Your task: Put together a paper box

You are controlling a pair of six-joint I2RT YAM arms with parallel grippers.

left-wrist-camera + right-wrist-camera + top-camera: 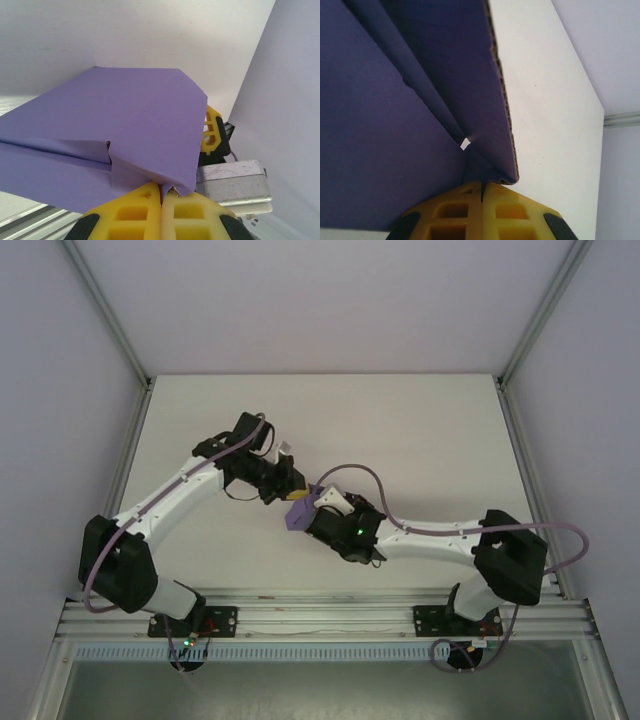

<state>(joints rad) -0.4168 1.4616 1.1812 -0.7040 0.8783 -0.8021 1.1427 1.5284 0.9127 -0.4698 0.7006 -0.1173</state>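
Both arms meet over the middle of the table with the box caught right between the two sets of jaws. The left gripper has its jaws pressed together on the box's near edge. From its wrist camera the yellow fingers meet with the purple card nipped at the very tips. The right gripper is the same deal: jaws together, clamped on a corner where two panels meet. Can't tell if the box touches the tabletop or hangs just above it.

Room-wise, there's a wide stretch of white top beyond the jaws toward the far wall, and plenty out to either side. The side walls and their metal corner posts box the space in. Behind the jaws, back toward the arm bases, the rail marks the near edge. The two grippers themselves are the tight spot, nearly tip to tip.

The box is purple card, partly folded, not a finished box. Ahead of the left jaws a big panel tilts up with one clipped corner, plus a long crease and a short slit. Ahead of the right jaws you see a darker inside face, a raw corrugated edge, and a tiny gap at the fold.
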